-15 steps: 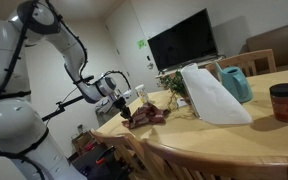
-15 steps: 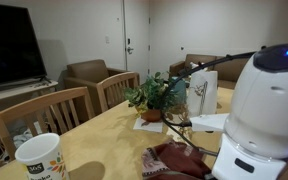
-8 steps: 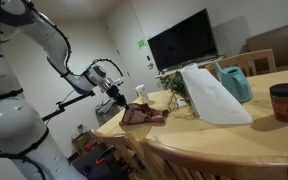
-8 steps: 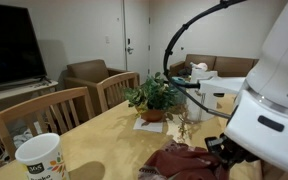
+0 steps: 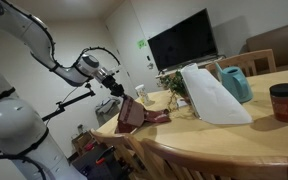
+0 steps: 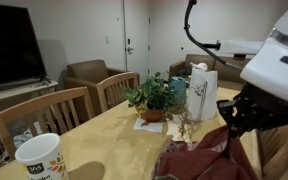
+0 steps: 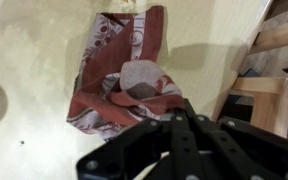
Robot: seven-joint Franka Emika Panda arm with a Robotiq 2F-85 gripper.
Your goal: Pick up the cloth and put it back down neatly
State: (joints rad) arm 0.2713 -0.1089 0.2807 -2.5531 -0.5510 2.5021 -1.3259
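1 cloth (image 5: pixel 133 112), dark maroon with paler mottled patches, hangs from the pincer (image 5: pixel 118 92) over the end of the table (image 5: pixel 274 140), on the robot arm's side of the potted plant (image 5: pixel 174 82). The pincer is pinched tight on the cloth's upper edge. From there the fabric drapes down in a crumpled, slanting sheet, and its lower end lies on the table toward the plant.

In the wrist view the cloth (image 7: pixel 119 80) shows deep folds, a whitish printed pattern along its far edge and 1 pale grey patch near its middle. Its near edge bunches under the pincer (image 7: pixel 181 108).

In an exterior view the cloth (image 6: pixel 194 162) slopes up from the table to the dark pincer (image 6: pixel 234 120), nearer the camera than the plant (image 6: pixel 156 97).
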